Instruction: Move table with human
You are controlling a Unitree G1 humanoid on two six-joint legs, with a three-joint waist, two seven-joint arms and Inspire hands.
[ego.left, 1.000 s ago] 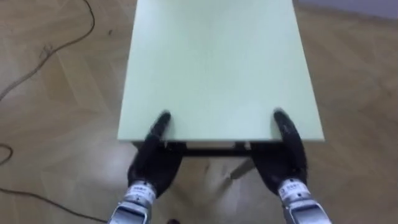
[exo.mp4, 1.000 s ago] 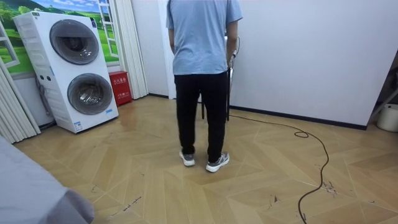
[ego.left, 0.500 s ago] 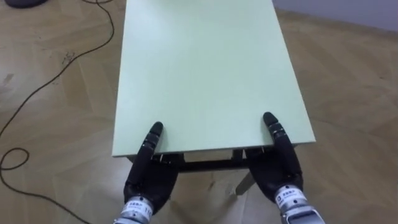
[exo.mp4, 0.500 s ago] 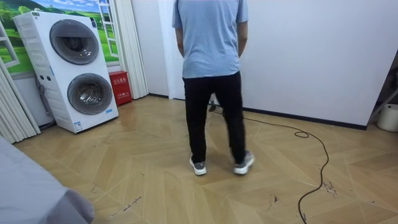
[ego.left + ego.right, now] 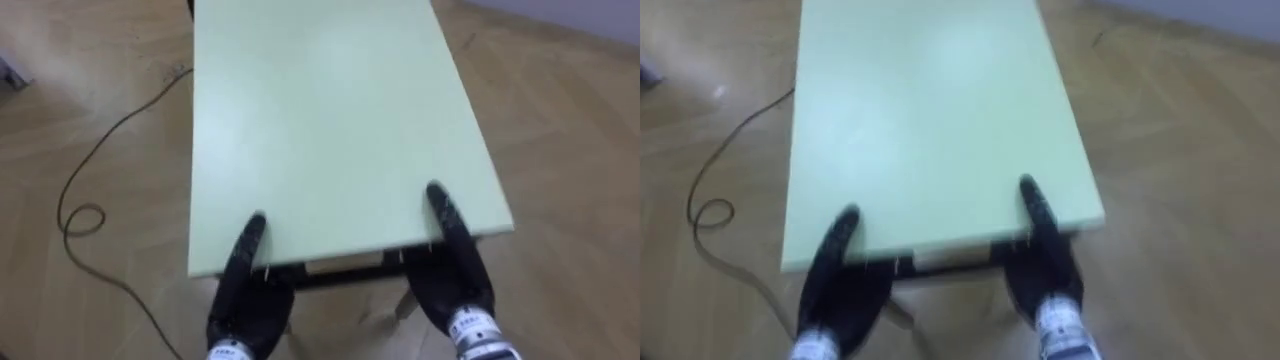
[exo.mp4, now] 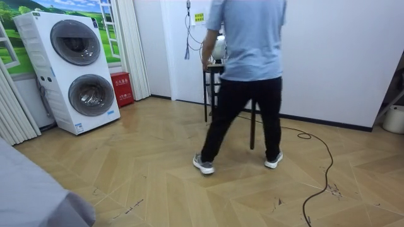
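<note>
A pale green table [image 5: 330,120] with a dark frame stretches away from me over the wooden floor. My left hand [image 5: 250,290] grips its near edge at the left, thumb on top and the rest underneath. My right hand [image 5: 455,270] holds the same edge at the right in the same way. In the room view a person [image 6: 246,69] in a blue shirt and black trousers, back to the camera, strides in front of the table's dark legs [image 6: 206,94] by the white wall.
A dark cable [image 5: 90,190] loops on the floor left of the table. In the room view stacked washing machines [image 6: 79,69] and a red box [image 6: 121,88] stand at the left wall, and another cable [image 6: 322,170] trails at the right.
The person has stepped towards the room view's right, uncovering the table legs. In the eye view the floor and cable have slid past; both hands keep their hold on the table edge.
</note>
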